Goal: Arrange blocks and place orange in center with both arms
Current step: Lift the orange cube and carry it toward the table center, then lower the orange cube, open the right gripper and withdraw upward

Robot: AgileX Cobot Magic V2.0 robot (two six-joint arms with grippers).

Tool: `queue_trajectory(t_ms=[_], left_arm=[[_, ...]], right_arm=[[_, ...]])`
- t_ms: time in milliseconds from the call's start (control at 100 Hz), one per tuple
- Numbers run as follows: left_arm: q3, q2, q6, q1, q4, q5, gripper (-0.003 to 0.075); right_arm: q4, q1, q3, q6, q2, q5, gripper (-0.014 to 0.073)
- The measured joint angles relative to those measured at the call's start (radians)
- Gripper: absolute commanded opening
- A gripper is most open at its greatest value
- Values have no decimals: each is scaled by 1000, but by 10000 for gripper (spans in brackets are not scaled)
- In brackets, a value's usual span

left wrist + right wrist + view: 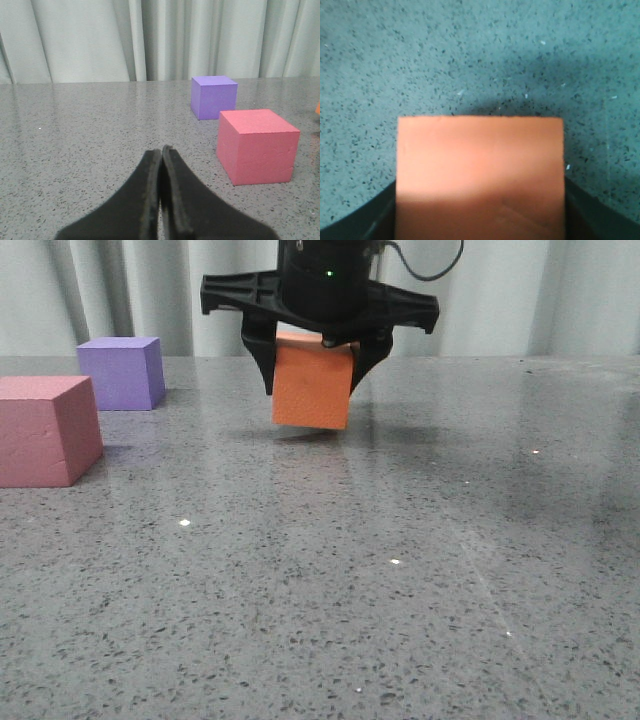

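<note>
My right gripper [312, 375] is shut on the orange cube [312, 388] and holds it slightly tilted, just above the grey table at the middle back. In the right wrist view the orange cube [480, 175] fills the space between the dark fingers. The pink-red cube [45, 430] sits at the left edge, and the purple cube [122, 371] stands behind it. My left gripper [161, 150] is shut and empty, low over the table, with the pink-red cube [256, 145] and purple cube [213, 96] ahead to its right. The left gripper is out of the front view.
The speckled grey table [400, 570] stretches wide toward the front and right. A pale curtain [150, 40] hangs behind the table's far edge.
</note>
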Motion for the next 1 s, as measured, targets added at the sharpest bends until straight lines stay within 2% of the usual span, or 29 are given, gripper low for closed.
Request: queue_trajectory(t_ms=[290,360,480,560,1000], left_arm=[[0,0,0,0,0,0,-19],[0,0,0,0,0,0,-19],[0,0,0,0,0,0,-19],[0,0,0,0,0,0,-19],[0,0,0,0,0,0,-19]], right_arm=[[0,0,0,2,8,5,299],[0,0,0,2,8,5,370],[-1,0,0,2,10,-7,560],[-1,0,0,2,10,-21,637],[-25,0,-2,-16,-49,-5,646]])
